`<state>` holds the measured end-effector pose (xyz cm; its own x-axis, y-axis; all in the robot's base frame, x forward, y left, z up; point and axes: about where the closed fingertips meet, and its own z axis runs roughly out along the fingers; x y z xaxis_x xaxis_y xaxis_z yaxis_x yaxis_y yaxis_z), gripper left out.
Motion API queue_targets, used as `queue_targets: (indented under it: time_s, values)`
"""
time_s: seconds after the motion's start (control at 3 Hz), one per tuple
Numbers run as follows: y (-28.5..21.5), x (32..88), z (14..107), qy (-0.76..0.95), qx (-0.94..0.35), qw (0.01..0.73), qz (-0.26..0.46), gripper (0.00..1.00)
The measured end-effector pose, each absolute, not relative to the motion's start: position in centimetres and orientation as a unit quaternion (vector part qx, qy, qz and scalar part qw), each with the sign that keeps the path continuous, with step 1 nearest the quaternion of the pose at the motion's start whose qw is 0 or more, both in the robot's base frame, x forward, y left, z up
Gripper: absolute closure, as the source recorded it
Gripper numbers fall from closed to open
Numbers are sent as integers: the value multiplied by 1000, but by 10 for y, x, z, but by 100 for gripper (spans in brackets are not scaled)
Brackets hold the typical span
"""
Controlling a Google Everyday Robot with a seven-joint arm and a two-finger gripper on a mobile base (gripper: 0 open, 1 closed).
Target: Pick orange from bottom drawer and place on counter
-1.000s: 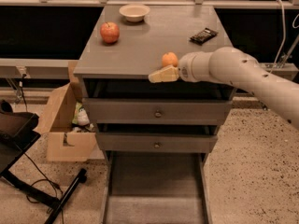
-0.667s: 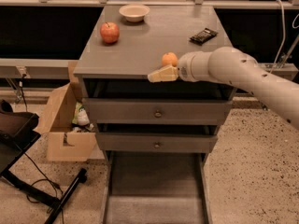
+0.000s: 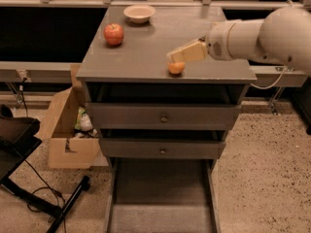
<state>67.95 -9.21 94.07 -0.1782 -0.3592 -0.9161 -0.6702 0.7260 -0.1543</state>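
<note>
The orange (image 3: pixel 176 68) rests on the grey counter (image 3: pixel 146 50), close to its front edge and right of the middle. My gripper (image 3: pixel 175 57) is directly over the orange, at its top, reaching in from the right on the white arm (image 3: pixel 252 35). The bottom drawer (image 3: pixel 163 193) is pulled out at the foot of the cabinet, and its flat grey floor shows nothing on it.
A red apple (image 3: pixel 113 34) and a pale bowl (image 3: pixel 139 13) sit on the counter's back left. The two upper drawers (image 3: pixel 163 116) are slightly open. A cardboard box (image 3: pixel 65 130) and a black stand with cables (image 3: pixel 29 149) are on the floor at left.
The gripper has risen from the counter's front edge, beside and below the orange, to just above it. The orange has not moved.
</note>
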Motion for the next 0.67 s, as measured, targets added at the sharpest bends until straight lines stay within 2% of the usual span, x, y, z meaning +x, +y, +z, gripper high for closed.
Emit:
queue_targets:
  time_s: [0.33, 0.67]
  values:
    - [-140, 620, 1035, 718, -370, 575, 133, 0]
    - [-227, 559, 1058, 705, -385, 577, 147, 0]
